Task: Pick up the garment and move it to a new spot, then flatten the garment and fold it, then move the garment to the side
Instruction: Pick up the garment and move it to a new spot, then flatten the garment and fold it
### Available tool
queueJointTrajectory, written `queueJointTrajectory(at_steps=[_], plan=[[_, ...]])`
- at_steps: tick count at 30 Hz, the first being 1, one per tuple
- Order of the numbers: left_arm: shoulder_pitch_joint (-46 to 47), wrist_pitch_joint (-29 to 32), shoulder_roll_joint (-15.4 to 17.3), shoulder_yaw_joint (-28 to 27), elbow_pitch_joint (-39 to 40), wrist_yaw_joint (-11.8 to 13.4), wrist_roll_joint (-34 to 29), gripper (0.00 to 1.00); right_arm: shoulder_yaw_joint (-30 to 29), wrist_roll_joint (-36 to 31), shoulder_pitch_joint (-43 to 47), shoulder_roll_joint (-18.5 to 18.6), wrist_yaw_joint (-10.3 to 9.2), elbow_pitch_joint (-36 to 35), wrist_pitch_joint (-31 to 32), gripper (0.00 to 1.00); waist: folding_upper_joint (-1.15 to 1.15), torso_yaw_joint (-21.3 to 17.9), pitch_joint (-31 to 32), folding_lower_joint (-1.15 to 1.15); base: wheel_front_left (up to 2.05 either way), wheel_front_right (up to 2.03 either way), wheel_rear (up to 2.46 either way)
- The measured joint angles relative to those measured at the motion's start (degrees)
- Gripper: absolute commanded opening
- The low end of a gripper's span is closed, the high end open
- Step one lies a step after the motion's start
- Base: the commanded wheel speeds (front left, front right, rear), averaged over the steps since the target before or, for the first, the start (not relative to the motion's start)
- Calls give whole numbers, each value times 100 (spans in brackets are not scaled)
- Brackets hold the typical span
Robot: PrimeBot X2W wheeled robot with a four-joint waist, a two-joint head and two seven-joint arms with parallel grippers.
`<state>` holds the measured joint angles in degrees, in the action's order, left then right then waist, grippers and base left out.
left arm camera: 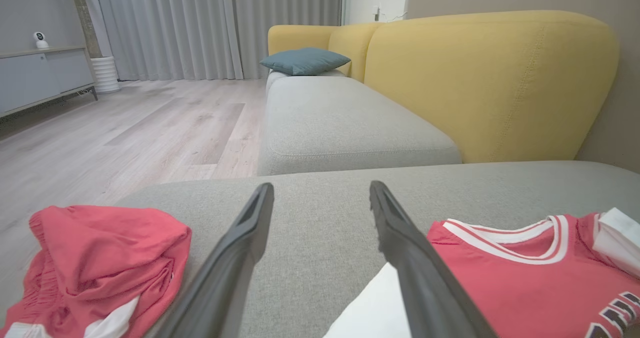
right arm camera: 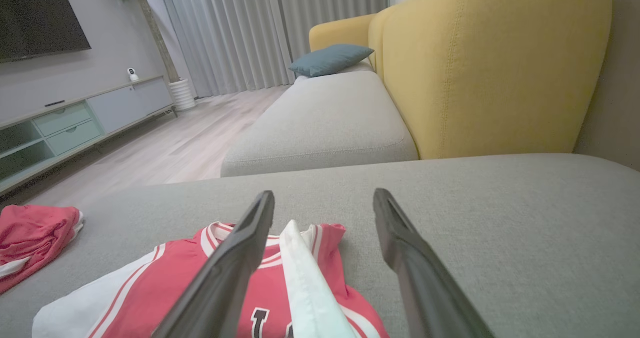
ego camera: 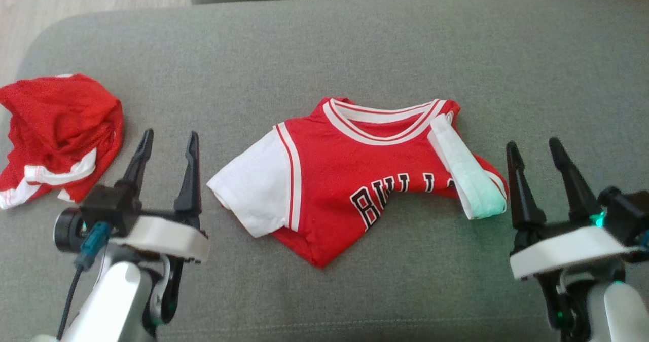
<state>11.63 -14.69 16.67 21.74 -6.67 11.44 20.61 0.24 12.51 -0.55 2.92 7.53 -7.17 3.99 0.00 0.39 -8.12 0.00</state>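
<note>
The garment is a small red jersey with white sleeves, a white-striped collar and black lettering. It lies crumpled in the middle of the grey cushion, its right sleeve folded over the chest and its lower part tucked under. My left gripper hovers open to its left, fingers pointing away from me, nothing between them. My right gripper hovers open just right of the folded sleeve, also empty. The jersey lies right of the left fingers, and the jersey sits under the right gripper's left finger.
A bunched pair of red shorts with white trim lies at the cushion's left end. Beyond are a second grey seat, a yellow sofa back, a teal pillow and wood floor.
</note>
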Motion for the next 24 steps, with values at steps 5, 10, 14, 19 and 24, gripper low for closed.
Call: queueJointTrajectory(at_steps=[5, 10, 14, 19, 24], plan=[[-232, 0, 87, -4, 1, -144, 12, 100, 8, -35, 297, 13, 0, -4, 68, 100, 0, -7, 147, 0, 0, 0, 0], [-469, 0, 110, 20, 32, -144, -45, 100, 31, -45, 432, 15, 0, -20, 156, 100, 0, -33, 297, 0, 0, 0, 0], [-618, 0, 116, 100, 53, -144, -94, 100, 42, -47, 539, 14, 0, -37, 189, 100, 0, -38, 395, 0, 0, 0, 0], [-678, 0, 142, 155, 70, -135, -134, 100, 47, -47, 606, 12, 0, -44, 209, 100, 0, -36, 466, 0, 0, 0, 0], [-678, 0, 153, 155, 96, -120, -136, 100, 48, -48, 606, 5, 0, -70, 252, 100, 0, -42, 473, 0, 0, 0, 0]])
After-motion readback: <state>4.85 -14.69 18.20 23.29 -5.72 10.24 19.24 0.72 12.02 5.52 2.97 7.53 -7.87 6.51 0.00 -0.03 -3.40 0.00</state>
